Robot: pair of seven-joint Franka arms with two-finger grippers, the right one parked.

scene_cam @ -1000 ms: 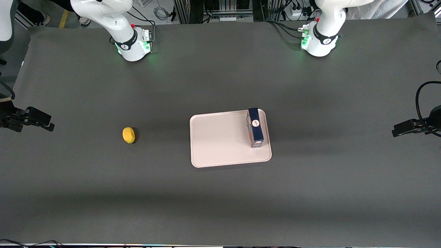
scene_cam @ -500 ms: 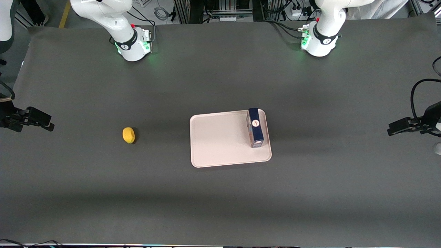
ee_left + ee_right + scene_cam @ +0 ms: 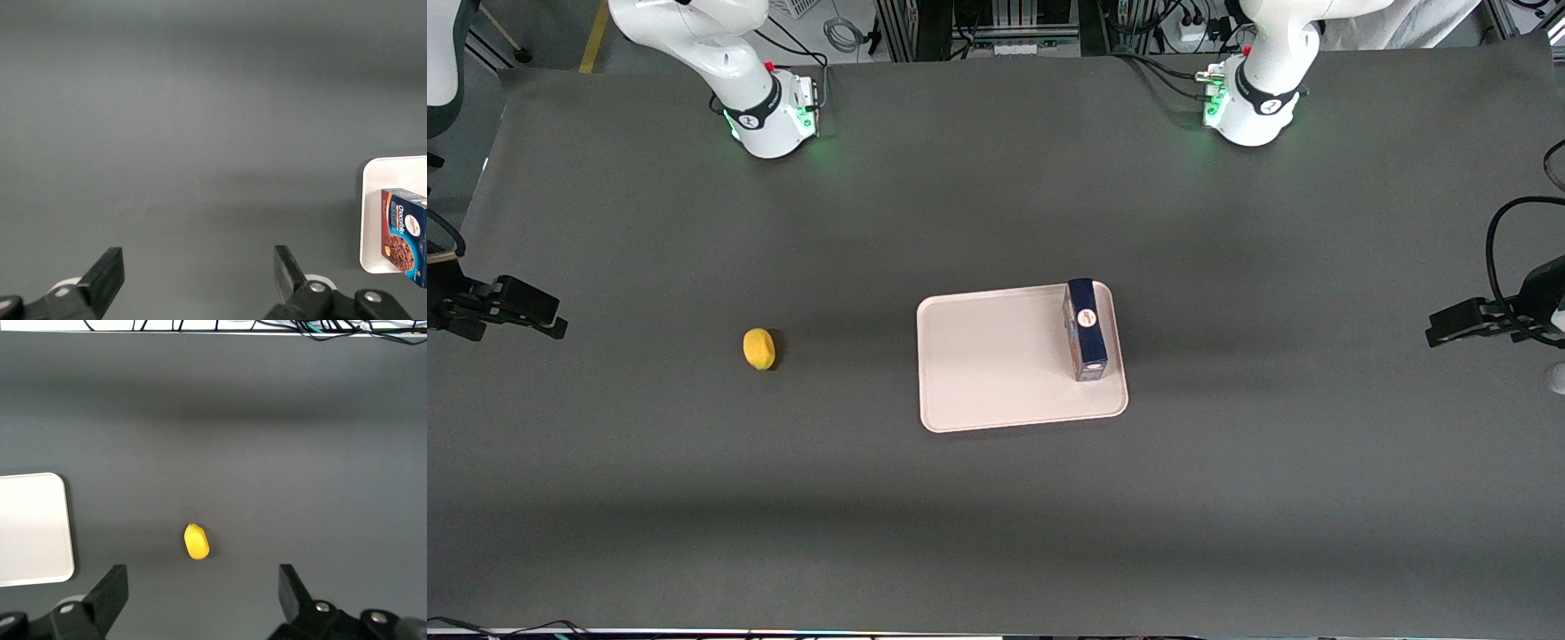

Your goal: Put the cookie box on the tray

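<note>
Only the tool point(image 3: 1458, 322) has shifted over the last second: at the working arm's end of the worktop point(image 3: 996, 516) it has drifted slightly further in from the edge of the front view and sits a touch higher in that picture, with its cable loop following. Everything else stays where it was. We see the cookie box point(image 3: 1086, 329) resting on the tray point(image 3: 996, 373), close to the rim on the working arm's side, its long side running along that short rim and its white round logo facing up. It has not budged across the three front pictures, and neither has the tray.

From the left wrist view, the tool point(image 3: 198, 273) is spread wide with nothing between its fingers point(image 3: 105, 275); only bare worktop shows in the gap. The tray's corner point(image 3: 371, 200) and one end of the cookie box point(image 3: 403, 237) appear well apart from it.

We judge the task to be done: the box lies fully on the tray, released, and the arm is pulled well clear. The small sideways drift looks to us like settling after a retreat, though the tool sits at the very edge of the front view, so we cannot be sure of its exact direction.

A small yellow lump point(image 3: 759, 348) lies on the worktop toward the parked arm's end, well apart from the tray and untouched.
</note>
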